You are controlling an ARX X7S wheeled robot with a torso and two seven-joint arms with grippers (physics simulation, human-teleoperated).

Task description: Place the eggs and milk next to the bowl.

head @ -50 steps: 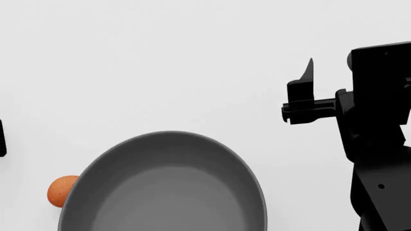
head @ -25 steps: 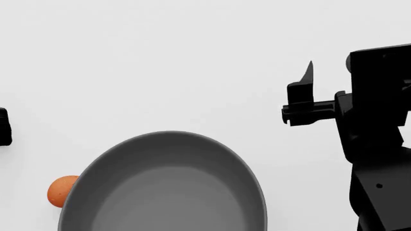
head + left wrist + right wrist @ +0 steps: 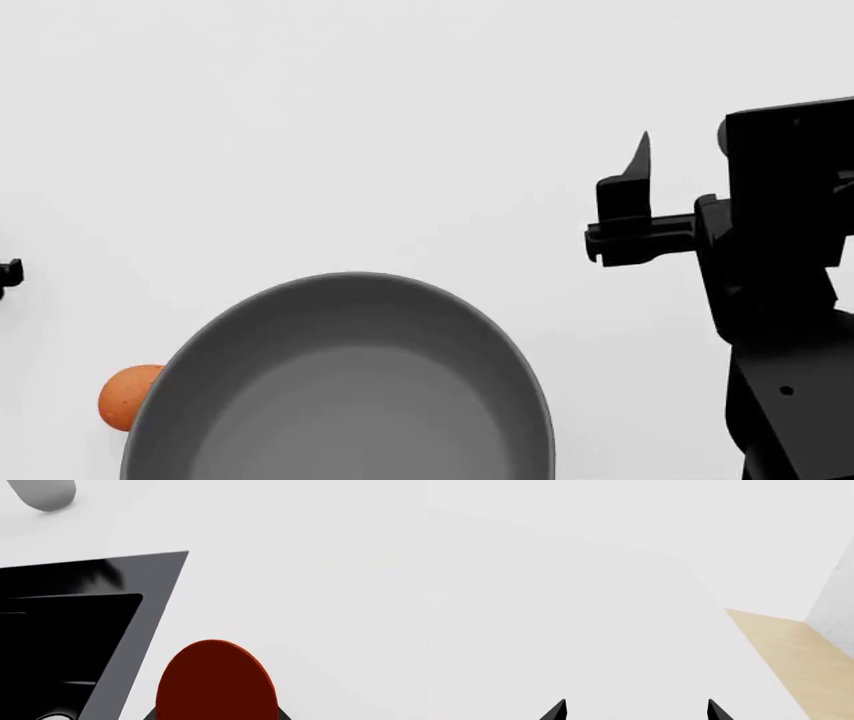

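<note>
Resting beside bowl point(image 3: 347, 390): egg point(image 3: 127, 396)

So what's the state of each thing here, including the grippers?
bowl: upright on the table, empty.
egg by the bowl: resting on the table against the bowl's outer rim, free of any gripper.
second egg: close under the left wrist camera, probably gripped; the jaws are mostly out of frame, so this cannot be confirmed.
right gripper: jaws open, holding nothing, above bare table.
milk: not in view.

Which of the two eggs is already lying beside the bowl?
The lighter orange egg at the bowl's left rim; the darker egg shows only close to the left wrist camera.
</note>
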